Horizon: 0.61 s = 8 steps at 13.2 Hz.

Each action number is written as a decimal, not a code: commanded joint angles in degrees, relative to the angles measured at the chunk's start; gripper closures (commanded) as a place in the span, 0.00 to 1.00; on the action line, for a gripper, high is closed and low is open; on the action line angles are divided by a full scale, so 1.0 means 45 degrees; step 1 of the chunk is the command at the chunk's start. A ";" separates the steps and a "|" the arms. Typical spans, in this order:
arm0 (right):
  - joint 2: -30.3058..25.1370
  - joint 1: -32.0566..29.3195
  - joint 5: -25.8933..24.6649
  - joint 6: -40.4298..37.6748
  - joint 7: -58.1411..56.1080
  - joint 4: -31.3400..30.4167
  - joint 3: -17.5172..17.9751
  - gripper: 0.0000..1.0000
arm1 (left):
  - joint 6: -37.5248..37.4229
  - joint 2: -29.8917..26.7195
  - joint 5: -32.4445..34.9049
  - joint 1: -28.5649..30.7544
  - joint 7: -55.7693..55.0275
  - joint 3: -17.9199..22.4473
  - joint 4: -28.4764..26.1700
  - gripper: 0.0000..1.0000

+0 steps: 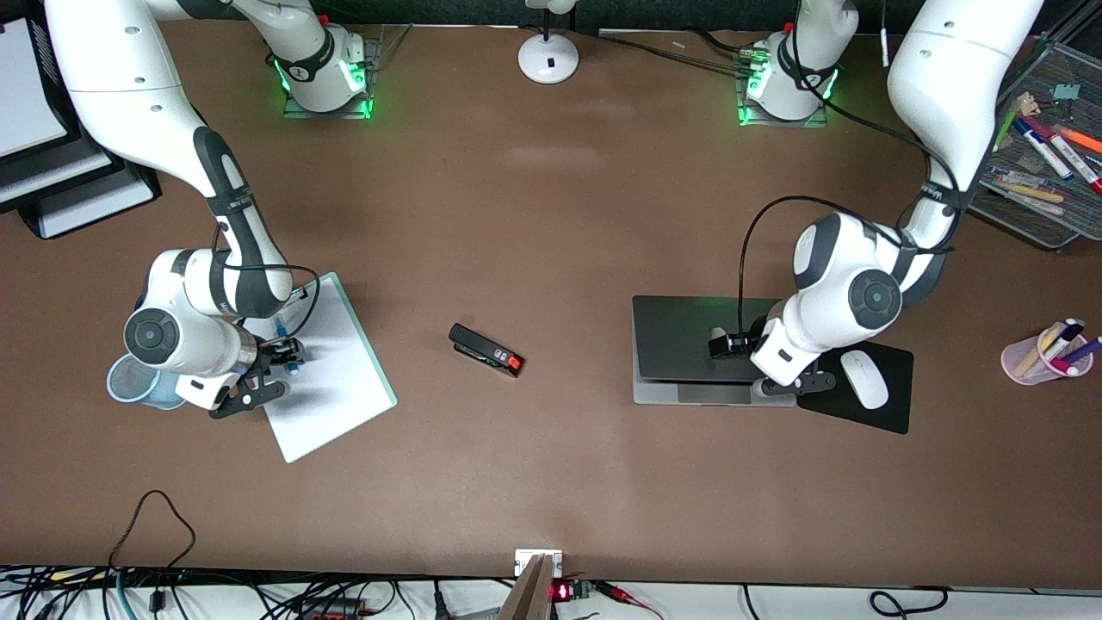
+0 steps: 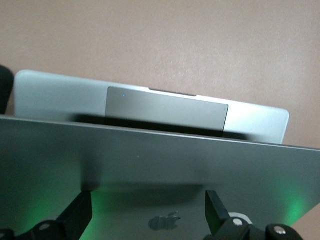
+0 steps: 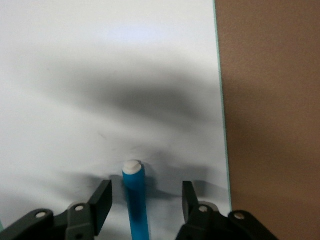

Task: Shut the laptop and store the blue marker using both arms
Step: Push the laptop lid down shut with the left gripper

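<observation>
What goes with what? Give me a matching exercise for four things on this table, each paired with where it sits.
Things:
1. laptop
2. blue marker
3. black stapler
4. white mouse

Places:
A. on the black mouse pad
B. on the bare table between the white notepad and the laptop
C. on the white notepad, between the open fingers of the right gripper
D. under the left gripper, lid partly lowered

Pairs: 1-D; 2-C; 3-B; 4-A

Both arms (image 1: 215, 198) reach low, jaws spread on each.
</observation>
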 commanded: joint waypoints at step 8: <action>0.0307 0.0006 0.0142 0.0043 -0.0739 0.0338 0.0187 0.49 | -0.0112 0.1013 0.1998 -0.0096 0.0195 0.0187 0.1379 0.00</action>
